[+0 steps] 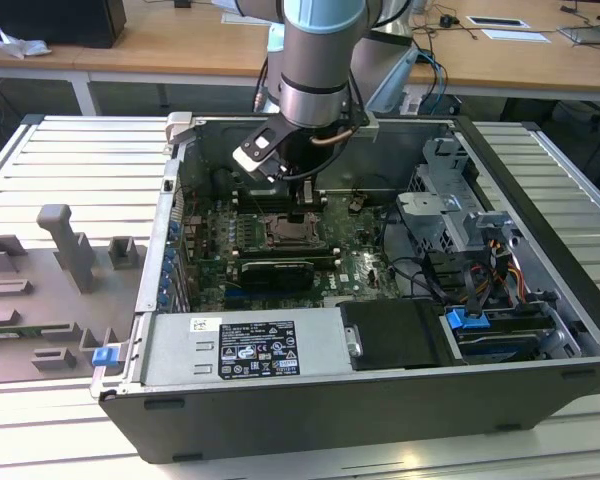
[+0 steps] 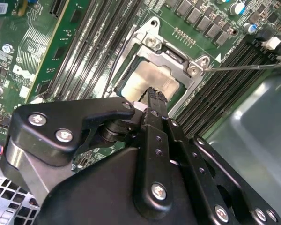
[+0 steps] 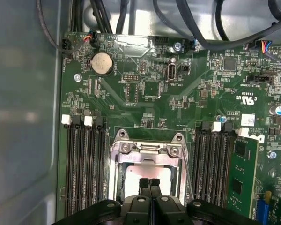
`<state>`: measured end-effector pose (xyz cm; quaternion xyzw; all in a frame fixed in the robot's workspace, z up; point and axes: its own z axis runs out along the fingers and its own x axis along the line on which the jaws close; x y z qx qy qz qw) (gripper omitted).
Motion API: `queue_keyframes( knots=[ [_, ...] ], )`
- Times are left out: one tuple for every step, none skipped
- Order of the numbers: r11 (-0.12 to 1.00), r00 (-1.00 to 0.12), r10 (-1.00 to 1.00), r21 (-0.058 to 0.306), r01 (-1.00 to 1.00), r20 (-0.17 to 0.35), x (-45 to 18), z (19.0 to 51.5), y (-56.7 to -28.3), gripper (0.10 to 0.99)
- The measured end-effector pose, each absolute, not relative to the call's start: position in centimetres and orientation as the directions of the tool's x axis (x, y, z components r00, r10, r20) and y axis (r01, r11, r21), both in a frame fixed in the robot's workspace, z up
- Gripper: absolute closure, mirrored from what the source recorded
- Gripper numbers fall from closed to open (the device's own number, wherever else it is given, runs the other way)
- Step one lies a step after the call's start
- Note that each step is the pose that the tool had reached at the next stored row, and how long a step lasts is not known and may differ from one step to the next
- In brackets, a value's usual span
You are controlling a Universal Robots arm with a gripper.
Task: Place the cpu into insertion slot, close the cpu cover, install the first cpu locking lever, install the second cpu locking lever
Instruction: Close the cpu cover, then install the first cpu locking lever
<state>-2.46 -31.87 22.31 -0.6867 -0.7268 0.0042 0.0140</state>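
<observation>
Presently, with my end effector (image 3: 150,183) pinched together over the cpu (image 3: 131,180), seated in the insertion slot (image 3: 115,174) under the cpu cover (image 3: 147,149), an off-centre push might let that cover spring up.

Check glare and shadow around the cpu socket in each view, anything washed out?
Second wrist view: the cpu face has a soft pale sheen, not blown out; the dark hand covers its near edge. First wrist view: even light on the green board, hazy reflections on the grey case wall. Exterior view: the insertion slot sits dim inside the case, below the arm.
</observation>
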Motion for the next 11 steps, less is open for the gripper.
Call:
queue_keyframes(
  knots=[
    [0.057, -0.056, 0.998, -0.023, 0.998, 0.015, -2.53, 22.30, -31.87, 0.980],
    [0.057, -0.057, 0.998, -0.022, 0.998, 0.015, -2.57, 22.30, -31.87, 0.980],
    [0.057, -0.057, 0.998, -0.021, 0.998, 0.014, -2.64, 22.30, -31.87, 0.980],
    [0.057, -0.057, 0.998, -0.020, 0.998, 0.014, -2.70, 22.30, -31.87, 0.980],
    [0.057, -0.057, 0.998, -0.020, 0.998, 0.014, -2.72, 22.30, -31.87, 0.980],
    [0.057, -0.057, 0.998, -0.020, 0.998, 0.014, -2.73, 22.31, -31.87, 0.980],
    [0.057, -0.057, 0.998, -0.020, 0.998, 0.014, -2.74, 22.30, -31.87, 0.980],
    [0.057, -0.057, 0.998, -0.020, 0.998, 0.014, -2.74, 22.30, -31.87, 0.980],
    [0.057, -0.057, 0.998, -0.020, 0.998, 0.014, -2.75, 22.31, -31.88, 0.980],
    [0.057, -0.057, 0.998, -0.020, 0.998, 0.014, -2.76, 22.35, -31.88, 0.980],
    [0.057, -0.057, 0.998, -0.020, 0.998, 0.014, -2.76, 22.41, -31.88, 0.980]
  ],
)
